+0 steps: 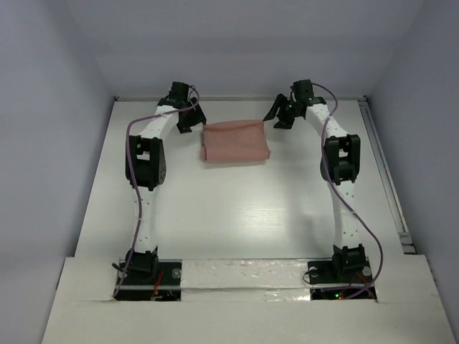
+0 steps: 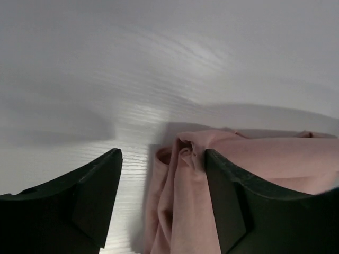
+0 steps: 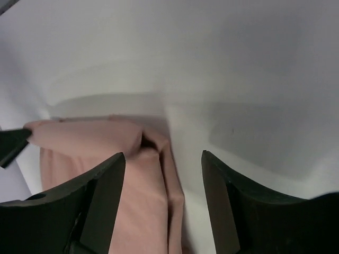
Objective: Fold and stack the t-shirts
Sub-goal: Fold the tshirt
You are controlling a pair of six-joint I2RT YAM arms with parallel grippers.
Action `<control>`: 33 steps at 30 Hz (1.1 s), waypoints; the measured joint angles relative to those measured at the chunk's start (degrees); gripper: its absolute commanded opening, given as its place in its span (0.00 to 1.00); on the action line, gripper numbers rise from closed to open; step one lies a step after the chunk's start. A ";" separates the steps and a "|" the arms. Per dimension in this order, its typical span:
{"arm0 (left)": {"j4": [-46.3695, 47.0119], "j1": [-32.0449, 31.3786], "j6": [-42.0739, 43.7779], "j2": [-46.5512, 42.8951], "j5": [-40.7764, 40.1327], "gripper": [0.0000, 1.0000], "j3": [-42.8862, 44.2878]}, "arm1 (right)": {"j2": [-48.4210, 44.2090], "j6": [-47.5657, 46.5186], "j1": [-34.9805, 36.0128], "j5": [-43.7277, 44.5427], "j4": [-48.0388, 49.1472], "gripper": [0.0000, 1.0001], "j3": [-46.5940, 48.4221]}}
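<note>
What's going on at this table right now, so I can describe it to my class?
A dusty-pink t-shirt lies folded into a compact rectangle at the far end of the white table. The robot's left gripper sits at the shirt's left edge and its right gripper at the right edge. Both are open and neither holds the cloth. Only this one shirt is in view, so there is no stack yet.

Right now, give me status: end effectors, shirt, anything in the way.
Left end effector open, right end effector open, one at each far corner. Pink t-shirt folded, flat on table, ungripped. Nothing in the way.
</note>
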 measured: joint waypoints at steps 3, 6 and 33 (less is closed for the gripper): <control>2.47 1.22 0.22 -4.66 -0.94 0.65 -3.61 | -6.49 -0.55 -0.07 -0.04 1.60 0.43 -7.67; 4.15 2.03 0.15 -11.80 -1.18 0.38 -8.15 | -16.81 -1.60 0.72 0.24 4.74 0.07 -19.45; 31.30 -6.43 -2.62 -37.00 9.75 0.03 -63.93 | -36.09 -0.15 9.66 -3.34 23.67 0.00 -66.90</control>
